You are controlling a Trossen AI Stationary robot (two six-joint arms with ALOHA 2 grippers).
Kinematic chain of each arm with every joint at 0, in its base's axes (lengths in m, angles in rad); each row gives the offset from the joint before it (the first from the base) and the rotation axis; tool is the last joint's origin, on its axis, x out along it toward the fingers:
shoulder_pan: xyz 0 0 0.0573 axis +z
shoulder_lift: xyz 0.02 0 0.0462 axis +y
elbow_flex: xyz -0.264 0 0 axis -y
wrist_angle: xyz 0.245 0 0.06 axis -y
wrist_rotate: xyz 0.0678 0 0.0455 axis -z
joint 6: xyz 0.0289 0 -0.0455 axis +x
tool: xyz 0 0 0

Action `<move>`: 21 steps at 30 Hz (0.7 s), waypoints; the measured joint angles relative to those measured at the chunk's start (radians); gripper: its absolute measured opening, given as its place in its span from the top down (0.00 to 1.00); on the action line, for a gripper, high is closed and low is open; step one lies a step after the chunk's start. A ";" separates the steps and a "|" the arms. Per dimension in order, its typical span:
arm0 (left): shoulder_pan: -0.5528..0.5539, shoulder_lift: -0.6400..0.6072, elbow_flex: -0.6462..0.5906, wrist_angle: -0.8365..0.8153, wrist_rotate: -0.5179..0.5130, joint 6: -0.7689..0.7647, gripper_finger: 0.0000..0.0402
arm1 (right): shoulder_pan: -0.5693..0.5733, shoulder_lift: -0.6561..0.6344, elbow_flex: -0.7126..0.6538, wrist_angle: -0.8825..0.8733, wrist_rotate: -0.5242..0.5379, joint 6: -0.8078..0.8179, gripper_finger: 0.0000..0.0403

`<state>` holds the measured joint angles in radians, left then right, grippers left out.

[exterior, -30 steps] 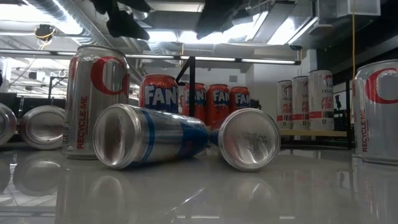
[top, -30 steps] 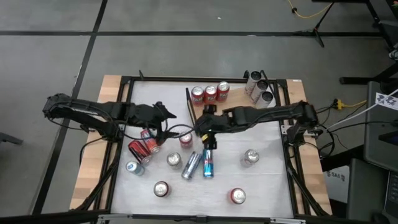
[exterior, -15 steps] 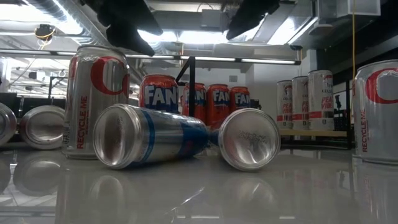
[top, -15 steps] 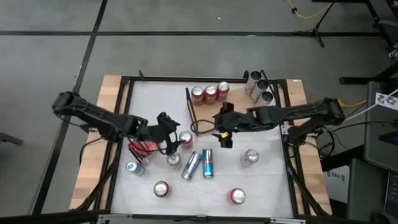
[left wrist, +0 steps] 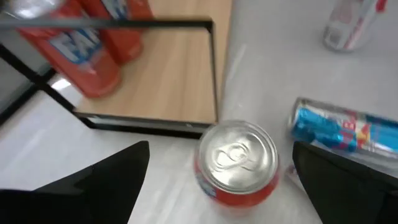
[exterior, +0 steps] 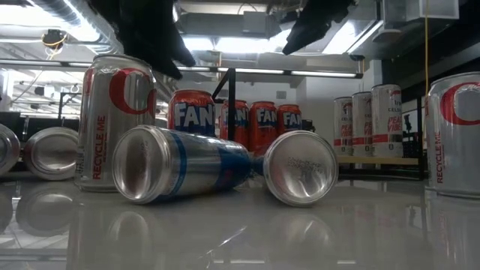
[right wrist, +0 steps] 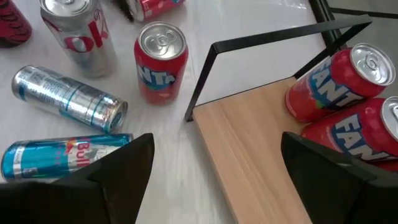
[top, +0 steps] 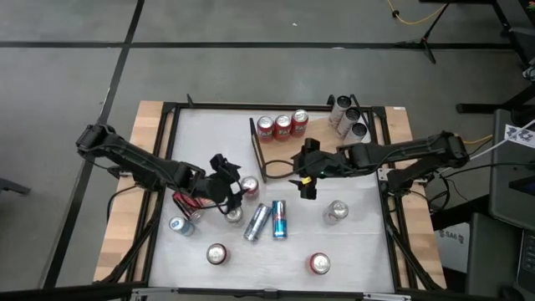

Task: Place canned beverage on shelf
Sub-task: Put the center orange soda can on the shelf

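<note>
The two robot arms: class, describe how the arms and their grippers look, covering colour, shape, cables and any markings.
Both arms are black, slim and jointed, with dark cables looping beside them. The left gripper and right gripper each end in two broad, flat, matte black fingers. No lettering shows; a small bright spot sits near the right wrist.

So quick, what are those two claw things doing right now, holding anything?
Left gripper: open, holding nothing, hovering by an upright red can.
Right gripper: open, holding nothing, near the shelf.
</note>
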<state>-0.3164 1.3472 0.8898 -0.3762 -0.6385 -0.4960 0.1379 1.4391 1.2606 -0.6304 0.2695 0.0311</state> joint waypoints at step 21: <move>0.078 0.153 0.000 0.054 0.168 -0.079 0.03 | 0.000 0.000 0.000 0.001 -0.001 -0.002 0.15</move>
<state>-0.2386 1.5001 0.8898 -0.3220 -0.4704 -0.5755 0.1379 1.4395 1.2610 -0.6296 0.2687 0.0296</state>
